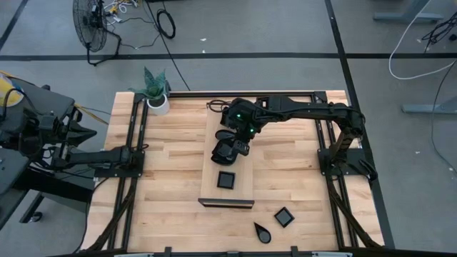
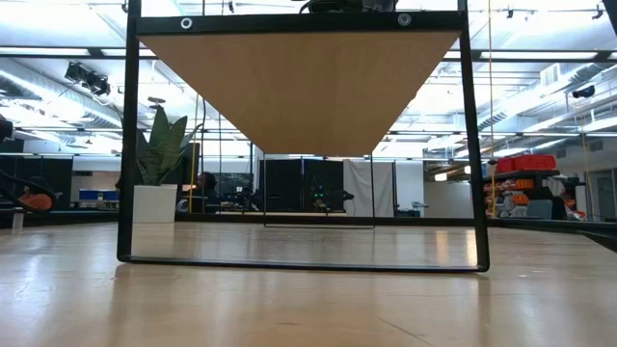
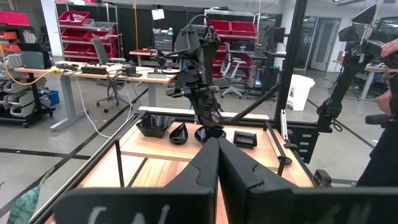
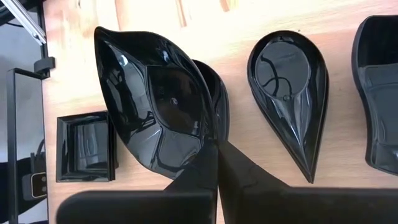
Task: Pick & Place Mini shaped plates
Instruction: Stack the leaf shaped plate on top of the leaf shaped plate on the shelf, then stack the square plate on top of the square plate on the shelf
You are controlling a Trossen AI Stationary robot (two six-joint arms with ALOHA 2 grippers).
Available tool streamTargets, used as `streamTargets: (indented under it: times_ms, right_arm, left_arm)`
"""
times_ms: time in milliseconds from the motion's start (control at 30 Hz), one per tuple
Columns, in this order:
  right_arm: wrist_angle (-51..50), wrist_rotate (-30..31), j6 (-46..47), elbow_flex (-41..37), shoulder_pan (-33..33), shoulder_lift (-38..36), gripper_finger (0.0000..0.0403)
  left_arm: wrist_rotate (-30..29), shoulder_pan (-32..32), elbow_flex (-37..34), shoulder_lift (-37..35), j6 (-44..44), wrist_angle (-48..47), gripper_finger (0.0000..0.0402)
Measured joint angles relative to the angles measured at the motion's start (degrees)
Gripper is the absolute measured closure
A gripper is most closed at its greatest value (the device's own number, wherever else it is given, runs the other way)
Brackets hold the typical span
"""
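Note:
My right gripper (image 1: 227,151) hangs over the long pale wooden board (image 1: 214,194), shut on a black leaf-shaped mini plate (image 4: 152,102). Beside it on the board (image 4: 236,37) lie a teardrop plate (image 4: 289,93), a small square plate (image 4: 87,146) and another black plate (image 4: 379,93) at the picture's edge. From above, the square plate (image 1: 226,180) shows on the board, nearer the table's near edge than my gripper. The left wrist view shows several black plates (image 3: 154,124) in a row under the right gripper (image 3: 210,121). My left gripper (image 3: 217,149) waits shut at the table's left side. My right gripper pinches the leaf-shaped plate by its rim (image 4: 208,142) at the broad end, between the two fingers, slanting down from above. The plate is tilted, its hollow facing the wrist camera and its pointed tip (image 4: 101,32) away from the fingers. I cannot tell whether it still touches the board.
A square plate (image 1: 284,217) and a teardrop plate (image 1: 262,232) lie on the table near its near right corner. A white pot with a green plant (image 1: 157,100) stands at the far left corner. Black frame rails (image 1: 132,143) run along both sides.

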Motion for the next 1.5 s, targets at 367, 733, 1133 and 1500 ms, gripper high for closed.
streamTargets:
  times_ms: [367,733,1133,1500]
  right_arm:
    - [-0.13,0.02,-0.09,-0.02,0.02,-0.01,0.0401]
    - [0.20,0.11,0.00,-0.04,0.17,-0.01,0.0400]
    - [0.17,0.00,0.00,-0.04,0.15,-0.01,0.0359]
    - [-0.54,0.04,0.03,-0.04,0.15,-0.05,0.0293]
  left_arm:
    - [0.01,0.00,0.00,0.00,0.03,-0.01,0.0387]
    - [0.02,0.00,0.00,0.00,0.00,-0.01,0.0387]
    - [0.00,0.00,-0.01,0.01,0.01,0.00,0.0387]
    - [0.02,0.00,-0.01,0.02,-0.01,-0.01,0.0387]
